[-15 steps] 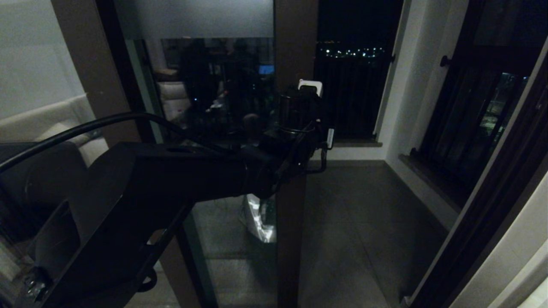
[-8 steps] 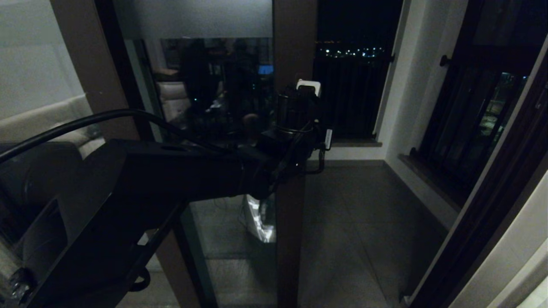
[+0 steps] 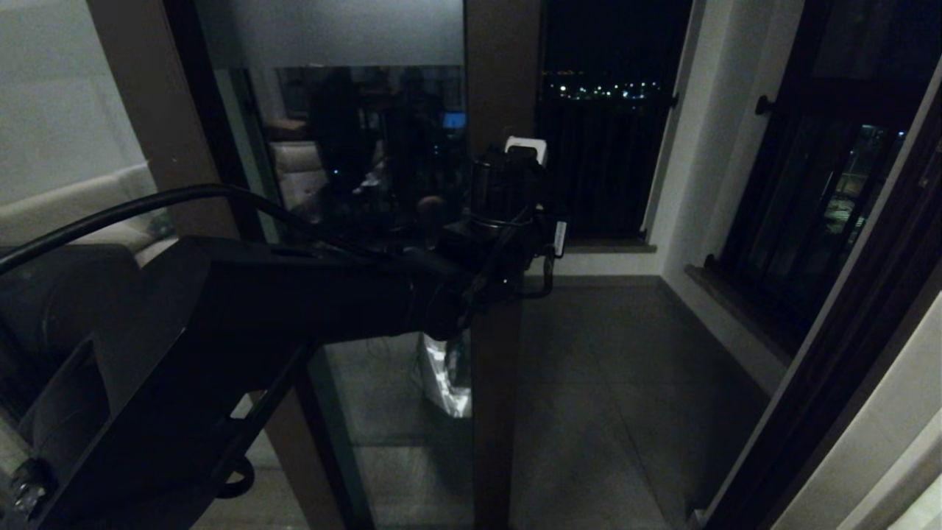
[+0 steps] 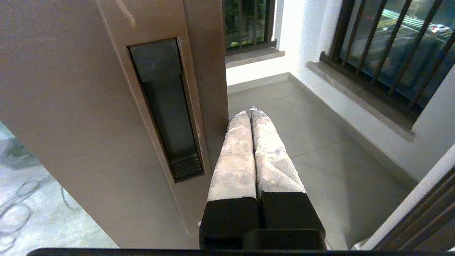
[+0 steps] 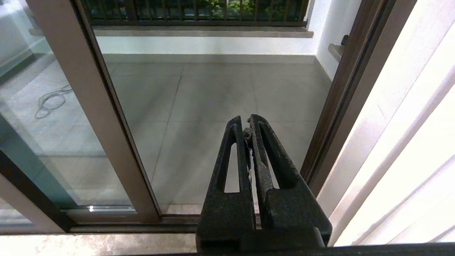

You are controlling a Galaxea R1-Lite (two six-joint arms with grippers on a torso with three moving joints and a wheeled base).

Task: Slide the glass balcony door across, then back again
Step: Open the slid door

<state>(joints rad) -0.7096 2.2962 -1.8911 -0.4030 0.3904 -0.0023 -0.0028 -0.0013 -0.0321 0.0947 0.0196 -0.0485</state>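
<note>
- Glass balcony door [image 3: 368, 221] — tall pane in dark brown frame, frosted band along the top, part-way across the opening; edge stile upright at centre of the head view, open doorway to the balcony floor [image 3: 611, 383] at 3 o'clock of it.
- Handle slot [image 4: 167, 110] — narrow dark recess in the stile face, just beside the left claw's fingers at their 9 o'clock, not entered.
- Left claw [image 4: 251, 113] — reached forward on the left arm [image 3: 294, 309] to the stile's outer edge at mid-height; fingers [image 4: 234, 156] clenched together, nothing between them, tips against or just beside the stile's corner — contact cannot be told.
- Right claw [image 5: 247, 132] — low, apart from the door, over the threshold track [image 5: 142, 222]; fingers clenched, empty.
- Barred side window [image 3: 809, 199] — black frame, at 3 o'clock of the opening, on the balcony's side wall.
- Barred window [image 3: 603, 147] — straight ahead past the stile, night lights beyond.
</note>
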